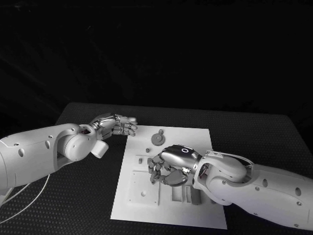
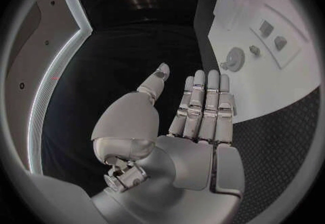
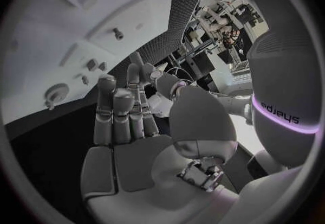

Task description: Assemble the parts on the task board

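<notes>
Task board (image 1: 191, 208): flat at centre of tabletop (image 1: 269, 137).
Parts: round piece (image 1: 157, 139) seated near far edge; small pieces (image 1: 141, 160) mid-board, unplaced by the look of it.
Right robot hand (image 1: 169, 164): over mid-board, fingers curled; grasp cannot be told.
Left robot hand (image 1: 116, 124): released, just off board's far-left corner.
Progress: early, most assembly left.
</notes>
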Robot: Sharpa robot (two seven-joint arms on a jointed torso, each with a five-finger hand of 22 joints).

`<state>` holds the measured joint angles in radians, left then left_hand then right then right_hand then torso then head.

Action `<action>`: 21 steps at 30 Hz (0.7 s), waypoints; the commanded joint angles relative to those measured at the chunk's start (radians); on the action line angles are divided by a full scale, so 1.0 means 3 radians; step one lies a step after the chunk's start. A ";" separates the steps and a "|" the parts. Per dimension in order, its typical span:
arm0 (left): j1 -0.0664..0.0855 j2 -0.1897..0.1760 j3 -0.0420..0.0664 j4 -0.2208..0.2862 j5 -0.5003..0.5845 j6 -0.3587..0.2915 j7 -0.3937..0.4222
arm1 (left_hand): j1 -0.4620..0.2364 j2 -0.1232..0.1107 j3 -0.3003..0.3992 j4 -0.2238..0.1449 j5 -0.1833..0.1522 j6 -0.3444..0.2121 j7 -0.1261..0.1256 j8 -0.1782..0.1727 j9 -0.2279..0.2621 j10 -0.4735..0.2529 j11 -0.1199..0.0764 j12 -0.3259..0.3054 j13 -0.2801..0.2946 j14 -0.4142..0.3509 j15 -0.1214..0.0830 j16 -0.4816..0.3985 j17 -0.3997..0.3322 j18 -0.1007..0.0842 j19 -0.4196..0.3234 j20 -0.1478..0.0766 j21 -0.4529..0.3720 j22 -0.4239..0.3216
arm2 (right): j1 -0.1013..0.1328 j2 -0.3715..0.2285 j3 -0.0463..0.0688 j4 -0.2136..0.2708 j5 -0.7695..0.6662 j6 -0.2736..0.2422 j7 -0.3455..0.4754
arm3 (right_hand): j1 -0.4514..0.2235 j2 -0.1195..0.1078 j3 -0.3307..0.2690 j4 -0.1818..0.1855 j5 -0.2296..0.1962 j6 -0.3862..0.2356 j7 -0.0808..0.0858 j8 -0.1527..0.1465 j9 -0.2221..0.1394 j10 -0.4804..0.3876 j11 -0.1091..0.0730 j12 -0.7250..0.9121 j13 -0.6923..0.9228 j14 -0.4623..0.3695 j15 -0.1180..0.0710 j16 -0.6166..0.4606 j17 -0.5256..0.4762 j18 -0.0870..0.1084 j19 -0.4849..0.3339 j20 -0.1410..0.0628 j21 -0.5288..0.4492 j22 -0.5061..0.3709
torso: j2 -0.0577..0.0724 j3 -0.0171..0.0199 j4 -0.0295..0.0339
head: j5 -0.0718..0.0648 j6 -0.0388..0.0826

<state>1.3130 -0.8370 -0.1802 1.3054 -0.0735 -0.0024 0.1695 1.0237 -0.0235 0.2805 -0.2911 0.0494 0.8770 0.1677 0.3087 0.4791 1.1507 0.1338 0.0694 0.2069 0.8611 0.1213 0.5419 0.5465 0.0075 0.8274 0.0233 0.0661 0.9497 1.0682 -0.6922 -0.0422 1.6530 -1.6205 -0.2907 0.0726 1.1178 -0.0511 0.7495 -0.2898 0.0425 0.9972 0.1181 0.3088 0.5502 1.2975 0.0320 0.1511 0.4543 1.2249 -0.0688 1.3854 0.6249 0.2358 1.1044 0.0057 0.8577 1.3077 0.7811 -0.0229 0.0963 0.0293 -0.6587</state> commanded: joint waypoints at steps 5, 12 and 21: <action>0.0003 0.0017 0.0002 0.0004 -0.0036 0.0014 0.0059 | 0.0018 -0.0011 0.0013 0.0001 -0.0001 -0.0009 0.0011 -0.0014 -0.0003 -0.0026 0.0001 0.0012 -0.0005 -0.0004 0.0009 -0.0014 0.0006 0.0013 -0.0025 0.0003 0.0016 -0.0005 | -0.0041 0.0175 -0.0033 -0.0039 -0.0348 0.0009 0.0017 | 0.0005 0.0024 0.0019 -0.0005 0.0020 0.0017 -0.0001 0.0079 0.0129 0.0014 0.0005 -0.0009 0.0005 -0.0003 -0.0029 -0.0008 0.0005 0.0087 0.0001 -0.0022 0.0016 0.0059 | 0.0003 0.0002 0.0001 | 0.0032 -0.0016; 0.0003 0.0024 0.0002 0.0006 -0.0036 0.0005 0.0058 | 0.0020 -0.0011 0.0013 0.0001 -0.0001 -0.0008 0.0011 -0.0013 -0.0003 -0.0025 0.0001 0.0013 -0.0004 -0.0003 0.0008 -0.0013 0.0007 0.0014 -0.0025 0.0003 0.0016 -0.0005 | -0.0093 0.0336 -0.0115 -0.0174 -0.0503 0.0026 -0.0016 | 0.0007 0.0024 0.0020 -0.0006 0.0020 0.0016 -0.0001 0.0079 0.0131 0.0013 0.0005 -0.0010 0.0009 -0.0003 -0.0029 -0.0008 0.0005 0.0087 0.0001 -0.0023 0.0016 0.0059 | 0.0003 0.0002 0.0005 | 0.0076 -0.0033; 0.0003 0.0029 0.0002 0.0007 -0.0036 0.0018 0.0057 | 0.0017 -0.0018 0.0009 0.0002 -0.0001 -0.0007 0.0011 -0.0013 -0.0003 -0.0025 0.0001 0.0013 -0.0004 -0.0003 0.0009 -0.0014 0.0008 0.0013 -0.0025 0.0004 0.0016 -0.0006 | -0.0182 0.0465 -0.0130 -0.0298 -0.0641 0.0113 -0.0091 | 0.0009 0.0022 0.0022 -0.0005 0.0020 0.0014 -0.0001 0.0078 0.0134 0.0010 0.0006 -0.0013 0.0013 -0.0004 -0.0029 -0.0010 0.0006 0.0087 0.0000 -0.0024 0.0016 0.0059 | 0.0003 -0.0001 0.0001 | 0.0150 -0.0052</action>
<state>1.3130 -0.8308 -0.1802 1.3054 -0.0812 -0.0036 0.1723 1.0237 -0.0235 0.2805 -0.2911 0.0494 0.8770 0.1677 0.3088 0.4792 1.1507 0.1338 0.0694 0.2069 0.8611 0.1213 0.5419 0.5474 0.0075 0.8274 0.0232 0.0661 0.9496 1.0182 -0.5564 -0.0802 1.5661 -1.7671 -0.2811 0.0591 1.1191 -0.0500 0.7479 -0.2912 0.0431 0.9953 0.1162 0.3089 0.5502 1.2974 0.0320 0.1512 0.4565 1.2251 -0.0684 1.3854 0.6257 0.2357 1.1057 0.0074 0.8577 1.3076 0.7817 -0.0224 0.0976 0.0696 -0.6735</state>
